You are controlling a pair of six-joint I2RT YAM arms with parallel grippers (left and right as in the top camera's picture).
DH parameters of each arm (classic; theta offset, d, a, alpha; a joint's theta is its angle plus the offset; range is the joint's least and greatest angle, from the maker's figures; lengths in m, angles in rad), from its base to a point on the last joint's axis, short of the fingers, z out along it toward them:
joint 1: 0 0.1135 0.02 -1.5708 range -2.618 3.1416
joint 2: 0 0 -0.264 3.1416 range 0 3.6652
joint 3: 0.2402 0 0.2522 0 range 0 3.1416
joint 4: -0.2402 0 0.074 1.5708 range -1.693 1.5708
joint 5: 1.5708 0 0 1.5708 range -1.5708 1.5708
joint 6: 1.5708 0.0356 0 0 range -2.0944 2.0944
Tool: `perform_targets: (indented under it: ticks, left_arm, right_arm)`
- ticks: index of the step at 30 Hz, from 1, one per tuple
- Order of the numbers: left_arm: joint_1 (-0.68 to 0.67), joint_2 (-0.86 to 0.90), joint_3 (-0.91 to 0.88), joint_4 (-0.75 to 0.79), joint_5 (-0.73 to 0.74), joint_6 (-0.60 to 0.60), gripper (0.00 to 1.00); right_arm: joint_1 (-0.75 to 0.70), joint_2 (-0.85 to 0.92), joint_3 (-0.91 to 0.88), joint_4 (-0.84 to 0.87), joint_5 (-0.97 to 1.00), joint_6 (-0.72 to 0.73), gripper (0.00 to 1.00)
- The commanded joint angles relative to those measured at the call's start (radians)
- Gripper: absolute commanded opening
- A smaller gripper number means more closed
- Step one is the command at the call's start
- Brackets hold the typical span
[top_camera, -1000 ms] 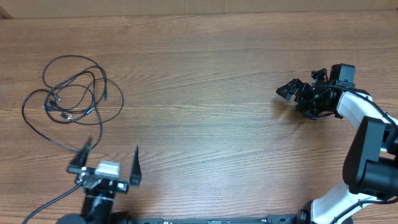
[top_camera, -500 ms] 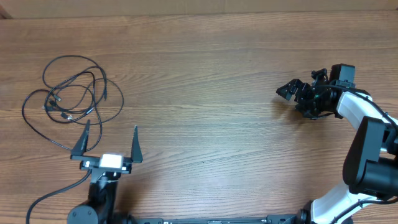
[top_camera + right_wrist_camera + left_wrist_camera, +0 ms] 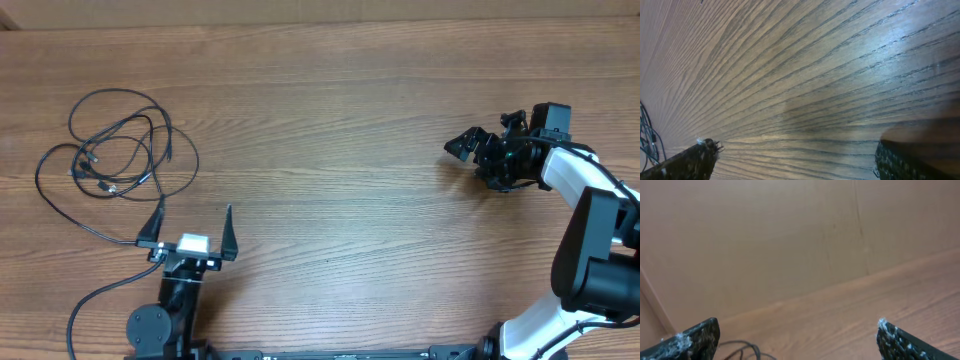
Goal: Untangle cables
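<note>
Cables [image 3: 110, 170] lie in a loose tangle on the left of the table [image 3: 330, 120] in the overhead view. They look thin, light and floppy, likely to slide and drag their neighbours, so pinch an outer loop or a plug end, not the knot. Your left gripper [image 3: 196, 208] sits just on the near side of the tangle, jaws spread wide and empty; the right gripper [image 3: 472, 148] is well apart on the right, also wide and empty.

Left wrist view: a cable loop shows low between the fingers — untouched.

Right wrist view: bare wood — a cable only at the left edge.
</note>
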State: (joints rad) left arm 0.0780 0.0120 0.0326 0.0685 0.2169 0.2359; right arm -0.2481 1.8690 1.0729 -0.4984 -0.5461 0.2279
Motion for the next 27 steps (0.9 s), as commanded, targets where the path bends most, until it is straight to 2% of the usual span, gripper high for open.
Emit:
perform_targets:
  ticks: [1,20,27]
  left_arm:
    - [-0.005,-0.010,-0.028,-0.125,0.002,-0.008,1.00]
    - [-0.006,-0.009,-0.028,-0.124,-0.010,-0.011,1.00]
    - [-0.006,-0.009,-0.029,-0.125,-0.071,-0.011,1.00]
  right_arm:
    - [-0.001,0.007,-0.013,-0.003,0.034,-0.003,1.00]
    - [-0.001,0.007,-0.013,-0.003,0.034,-0.003,1.00]
    - [-0.001,0.007,-0.013,-0.003,0.034,-0.003,1.00]
